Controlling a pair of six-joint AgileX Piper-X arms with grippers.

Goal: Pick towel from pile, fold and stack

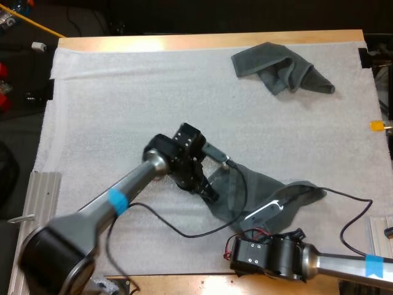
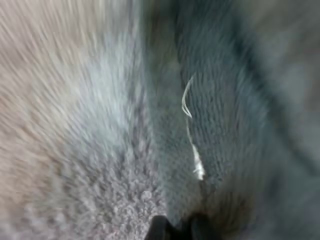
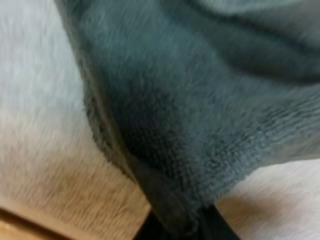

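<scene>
1. Left gripper (image 1: 210, 193): pinching the left edge of the towel (image 1: 261, 187).
2. Towel: bunched on the surface (image 1: 123, 98), front-centre. Its long axis runs from gripper to gripper, so spreading likely means pulling apart along it.
3. Right gripper (image 3: 182, 229): clamped on the towel's near edge.

Left arm (image 1: 123, 196): extended, forearm sloping down to the wrist.
Left wrist (image 1: 178, 153): bent over, tool pointing down.
Left gripper (image 1: 209, 193) (image 2: 180, 231): fingertips (image 2: 159, 229) drawn close together, pinching the edge of the towel (image 1: 261, 184) that lies between them.
Right arm (image 1: 344, 264): held low and nearly level.
Right wrist (image 1: 270, 257): directly above its tool, bent down from the forearm.
Right gripper (image 3: 182, 227): fingers (image 3: 217, 225) pressing on a towel fold from both sides.
Spacing: the two tools work near each other, not touching.
</scene>
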